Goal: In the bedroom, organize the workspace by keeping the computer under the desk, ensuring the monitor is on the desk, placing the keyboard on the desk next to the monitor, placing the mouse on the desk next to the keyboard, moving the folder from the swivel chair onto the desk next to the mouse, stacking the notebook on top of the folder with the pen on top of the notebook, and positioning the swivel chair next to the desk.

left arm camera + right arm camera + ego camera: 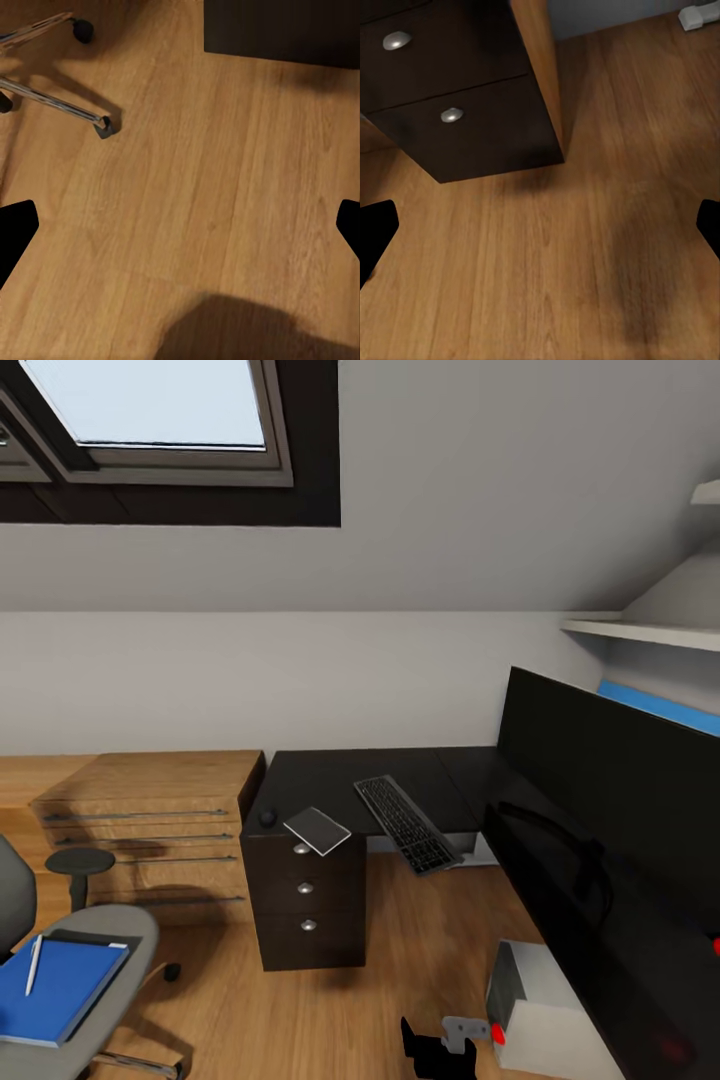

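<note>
The desk [400, 780] is running along the wall with its black surface bending round to the right, where the monitor [620, 810] is standing tall and close to the camera. To the left, the chair [70, 980] is sitting well apart from the desk, beside a low wood cabinet [150, 830]. A white box, likely the computer [545, 1005], is resting on the floor under the right wing. The keyboard [405, 822] is lying skewed on the surface, one end overhanging the front edge. The folder [55, 990] is lying flat on the chair seat, and the pen [34, 963] is resting on the folder. The notebook [318, 829] is sitting on the drawer-unit corner, its edge poking over the front, with the mouse [268, 817] just beside it.

Both arms are hanging low over the floor. The left gripper [180, 229] is spreading its fingers wide with nothing between them, above bare boards near the chair's chrome base [52, 97]. The right gripper [540, 229] is likewise gaping wide and empty, near the drawers [442, 82].

The folder looks like the next job. I would turn towards the chair, lift the pen off first so it is not rolling away, then take the folder by an overhanging edge.
</note>
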Controlling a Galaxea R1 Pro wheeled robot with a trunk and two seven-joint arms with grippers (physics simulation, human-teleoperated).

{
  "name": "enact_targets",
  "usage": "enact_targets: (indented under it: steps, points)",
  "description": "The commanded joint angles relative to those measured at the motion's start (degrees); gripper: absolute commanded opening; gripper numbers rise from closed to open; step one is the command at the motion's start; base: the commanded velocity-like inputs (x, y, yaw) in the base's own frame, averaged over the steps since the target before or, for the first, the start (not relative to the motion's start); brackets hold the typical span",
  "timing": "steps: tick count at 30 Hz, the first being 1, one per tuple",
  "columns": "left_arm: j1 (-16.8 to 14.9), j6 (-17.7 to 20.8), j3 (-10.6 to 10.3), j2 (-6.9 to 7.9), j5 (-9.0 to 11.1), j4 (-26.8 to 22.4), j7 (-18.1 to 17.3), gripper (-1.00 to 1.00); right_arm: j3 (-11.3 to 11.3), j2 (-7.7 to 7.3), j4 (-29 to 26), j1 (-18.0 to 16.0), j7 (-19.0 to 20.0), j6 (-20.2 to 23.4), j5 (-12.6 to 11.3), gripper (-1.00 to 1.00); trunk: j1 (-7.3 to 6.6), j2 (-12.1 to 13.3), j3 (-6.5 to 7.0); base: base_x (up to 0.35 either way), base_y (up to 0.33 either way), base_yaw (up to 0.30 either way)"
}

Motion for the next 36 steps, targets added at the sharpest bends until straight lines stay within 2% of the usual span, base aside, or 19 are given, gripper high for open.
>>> enact_targets:
  steps: [1,9,18,24,30,36]
  points:
    - [0.0,-0.3,-0.3,0.05,0.6,0.0,0.3,1.0,-0.5,0.0,0.0,0.0,0.4,-0.1,0.0,1.0,-0.22,0.4,0.13,0.0,0.0,0.0]
    - [0.0,-0.4,-0.2,0.1,0.7,-0.1,0.4,1.0,-0.5,0.05,0.0,0.0,0.4,-0.1,0.0,1.0,-1.98,3.6,1.58,0.0,0.0,-0.007]
    - [0.0,-0.7,-0.2,0.06,0.7,-0.2,0.4,1.0,-0.5,0.08,0.0,0.0,0.4,-0.2,0.3,1.0,-3.96,7.2,3.4,0.0,0.0,-0.141]
    - [0.0,-0.8,-0.2,0.08,0.8,-0.2,0.3,1.0,-0.5,0.15,0.1,0.0,0.4,-0.1,2.6,1.0,-5.28,9.6,4.53,-0.153,0.0,-0.045]
    - [0.0,-0.8,-0.2,0.12,0.8,-0.2,0.2,1.0,-0.5,0.17,0.4,0.0,0.4,-0.1,3.5,1.0,-6.59,12.0,5.61,-0.279,0.0,-0.006]
    - [0.0,-0.8,-0.2,0.13,0.8,-0.2,0.2,1.0,-0.5,0.17,0.8,0.0,0.4,-0.1,4.7,1.0,-7.91,14.4,6.69,-0.062,0.0,-0.001]
